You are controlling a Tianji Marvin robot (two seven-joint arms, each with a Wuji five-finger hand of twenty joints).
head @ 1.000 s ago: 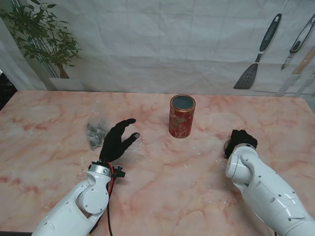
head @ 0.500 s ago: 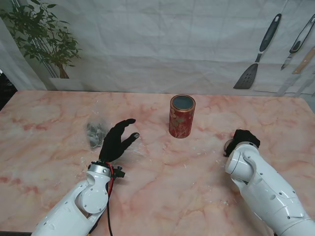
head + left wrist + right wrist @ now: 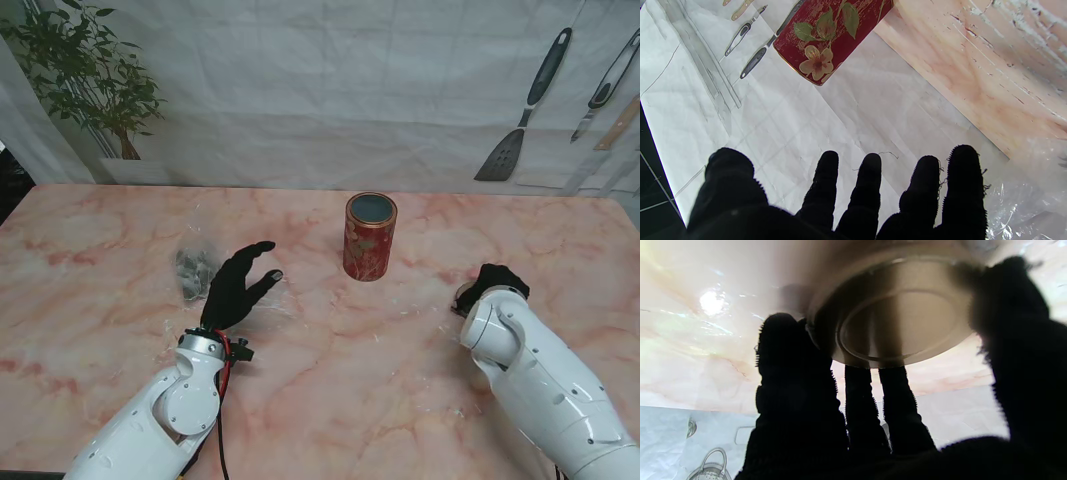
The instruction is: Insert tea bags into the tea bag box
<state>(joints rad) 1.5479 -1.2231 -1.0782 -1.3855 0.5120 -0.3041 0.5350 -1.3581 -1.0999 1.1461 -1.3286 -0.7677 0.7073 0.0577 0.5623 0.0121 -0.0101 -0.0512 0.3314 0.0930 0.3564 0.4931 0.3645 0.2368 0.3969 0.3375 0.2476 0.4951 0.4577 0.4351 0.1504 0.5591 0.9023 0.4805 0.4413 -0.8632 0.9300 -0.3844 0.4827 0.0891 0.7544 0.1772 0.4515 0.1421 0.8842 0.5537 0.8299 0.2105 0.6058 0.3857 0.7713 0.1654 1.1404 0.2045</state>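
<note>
Tea bag box [image 3: 370, 237], red and lidless, stands upright mid-table. Right hand [image 3: 488, 283], to its right, pinches the round metal lid [image 3: 897, 316]. Left hand [image 3: 238, 284] hovers spread, empty, beside the bagged tea bags [image 3: 194, 272]; the right hand letting go of the lid seems next.

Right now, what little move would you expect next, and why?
Probably the right hand lets go of the lid on the table: the left hand's fingers are spread and empty, and the red tin stands open. The right hand is curled around the round metal lid.
</note>
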